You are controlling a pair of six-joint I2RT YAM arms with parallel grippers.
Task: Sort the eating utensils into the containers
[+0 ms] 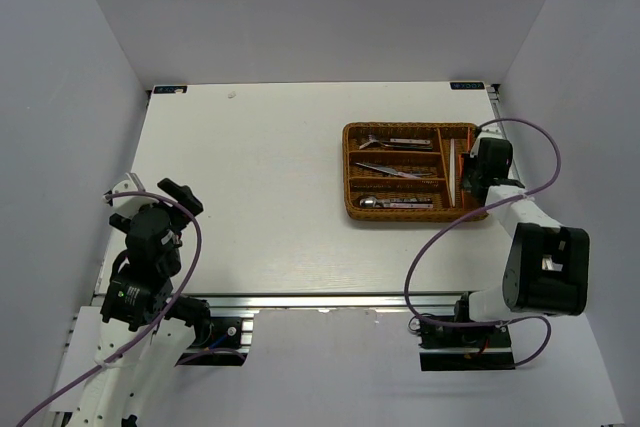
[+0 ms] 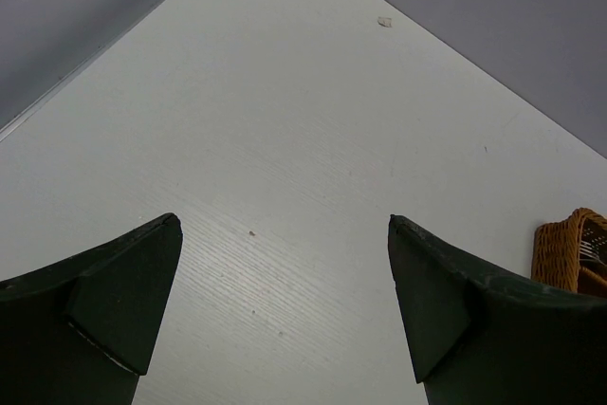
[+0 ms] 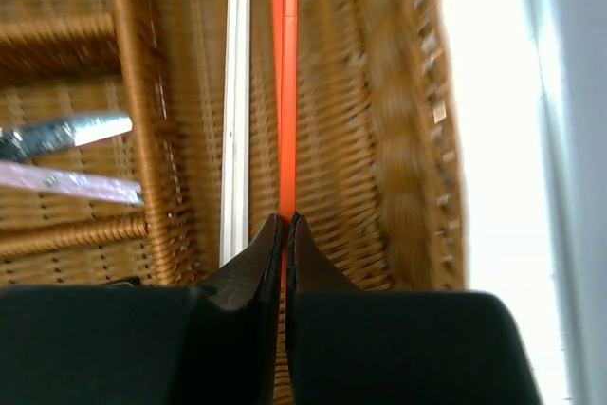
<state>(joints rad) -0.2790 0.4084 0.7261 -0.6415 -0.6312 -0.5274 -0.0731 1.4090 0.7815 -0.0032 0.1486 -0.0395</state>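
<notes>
The right gripper (image 3: 285, 220) hung low over the narrow cross section of the tray (image 3: 408, 139), its jaws pressed together on the near end of an orange chopstick (image 3: 289, 92). That stick lay along the section, just beside a second orange one and near a white chopstick (image 3: 235, 92). Knives, forks and spoons (image 1: 395, 171) already lay in the three long sections. The left gripper (image 2: 285, 223) was spread wide over bare counter (image 1: 250, 197), well apart from the tray, with nothing between its fingers.

The main risk, as I judged it, was a lift before the jaws parted: that would drag the stick back out, and perhaps tip its neighbour over the low divider. A slow release might also leave the thin stick clinging to one finger, then dropping askew across the wall. With the fingertips so near the weave, a sideways move could snag the wicker and shift the whole tray.

No brand or label was legible; two small dark tags (image 1: 467, 86) at the counter's far corners were too small to read.
</notes>
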